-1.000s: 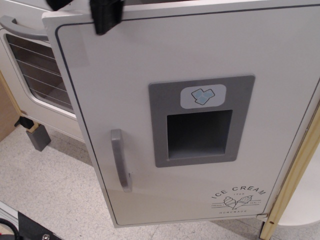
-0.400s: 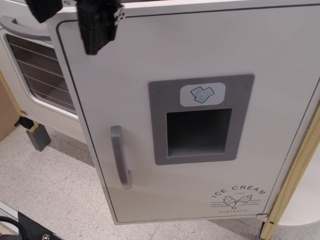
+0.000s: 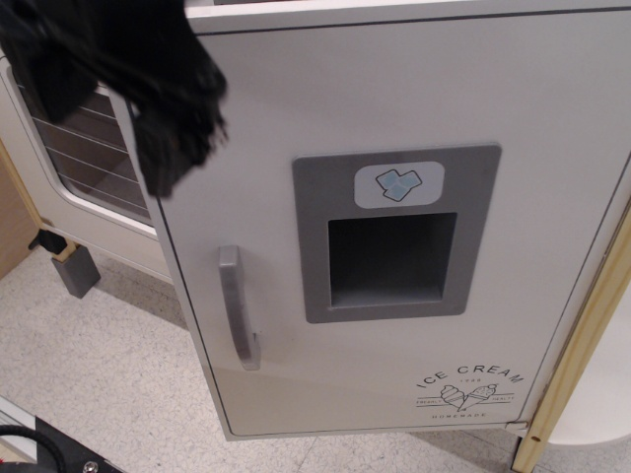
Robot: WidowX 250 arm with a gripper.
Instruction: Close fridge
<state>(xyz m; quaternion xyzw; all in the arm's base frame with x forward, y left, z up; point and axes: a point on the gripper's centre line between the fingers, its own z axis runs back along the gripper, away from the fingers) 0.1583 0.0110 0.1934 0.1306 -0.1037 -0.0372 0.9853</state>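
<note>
Speckled floor (image 3: pixel 108 384) below; fridge (image 3: pixel 394 118) door ajar, contents hidden. Blurred black hand (image 3: pixel 163 108) has dropped lower over its corner, grip unreadable.

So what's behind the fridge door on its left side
Behind the left edge of the fridge door sits the white oven door with its wire-rack window. The blurred black gripper covers the oven's upper part. The fridge's interior is hidden by its door.
</note>
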